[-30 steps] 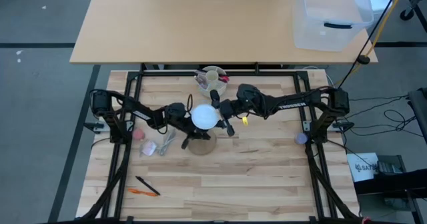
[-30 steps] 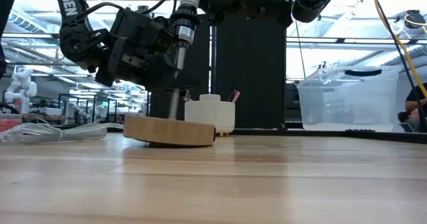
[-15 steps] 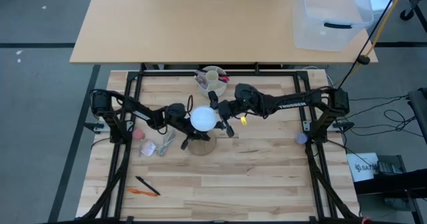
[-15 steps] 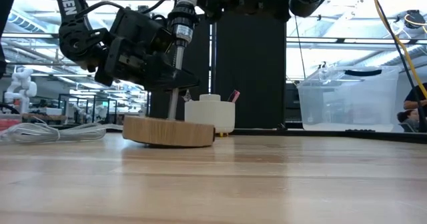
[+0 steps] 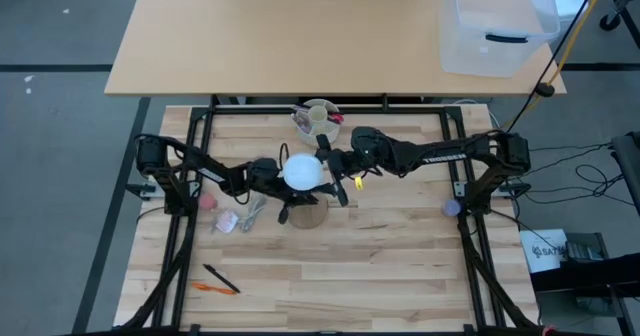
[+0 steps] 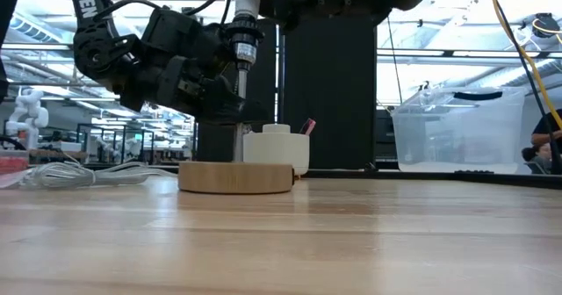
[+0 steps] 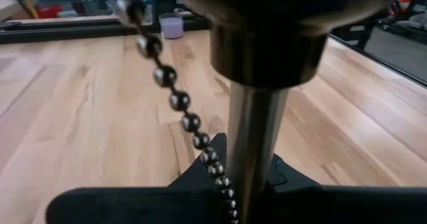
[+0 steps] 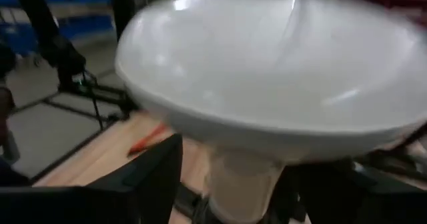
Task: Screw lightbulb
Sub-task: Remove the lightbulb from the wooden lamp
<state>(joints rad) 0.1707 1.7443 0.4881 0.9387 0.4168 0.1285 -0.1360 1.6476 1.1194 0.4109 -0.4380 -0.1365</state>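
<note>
Frosted white lightbulb (image 5: 302,171) is sitting at the surface's centre as the right gripper (image 5: 331,174), at its three o'clock, is spreading its fingers wide; the left gripper (image 5: 276,184) is pinching the lamp stem (image 7: 252,144), whose base has levelled, suggesting a regrip.

White frosted lightbulb (image 5: 302,172), tan wood lamp base (image 6: 235,177), cream cup (image 5: 319,117), orange pen (image 5: 211,287), silver bead chain (image 7: 180,103).

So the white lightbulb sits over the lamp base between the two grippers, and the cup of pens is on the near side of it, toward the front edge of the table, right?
Not quite. The lightbulb is between the two grippers, but the cup of pens stands on the far side, toward the back edge, as the high view shows.
</note>
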